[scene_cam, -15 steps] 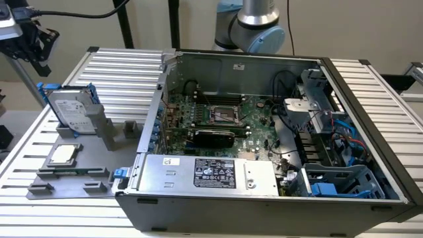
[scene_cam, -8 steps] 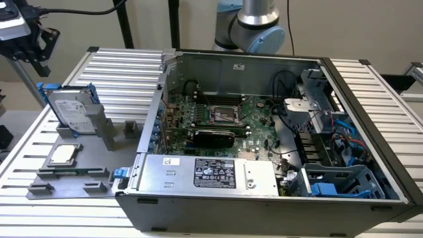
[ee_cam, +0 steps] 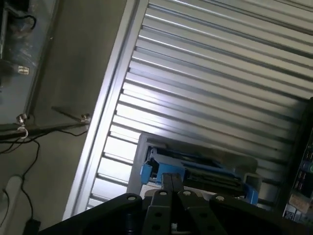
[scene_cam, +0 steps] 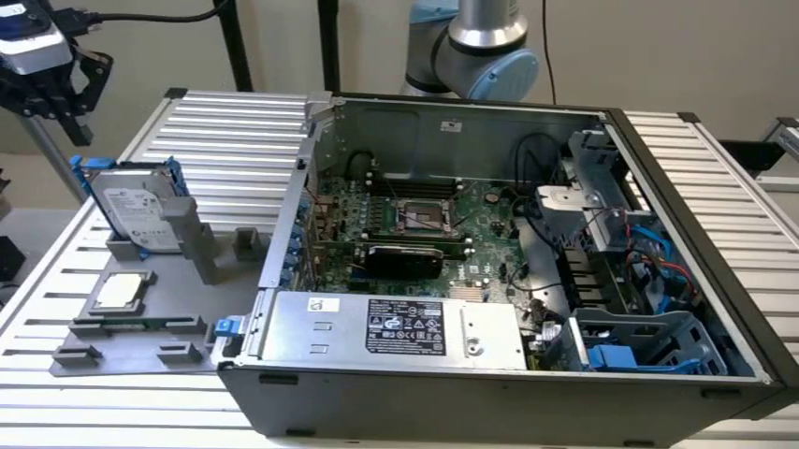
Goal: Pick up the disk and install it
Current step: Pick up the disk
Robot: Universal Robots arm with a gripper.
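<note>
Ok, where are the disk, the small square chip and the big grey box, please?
disk (scene_cam: 130, 211): exterior view, white label.
chip (scene_cam: 119, 292): exterior view, silver top.
grey box (scene_cam: 406, 328): exterior view, black label.

Arm: the round silver and light-blue robot arm (scene_cam: 481, 42) stands at the back, in the middle of the exterior view.
Wrist: the white and blue wrist part (scene_cam: 32, 42) is high up at the exterior view's left.
Pincer: the black metal pincer (scene_cam: 78, 129) hangs from the wrist and points down, tipped a little toward the exterior view's right.
Fingers: in the wrist view the two thin grey fingers (ee_cam: 167, 183) of the pincer (ee_cam: 171, 178) press together, with nothing between them.
Hold: the pincer carries nothing and touches nothing.
</note>
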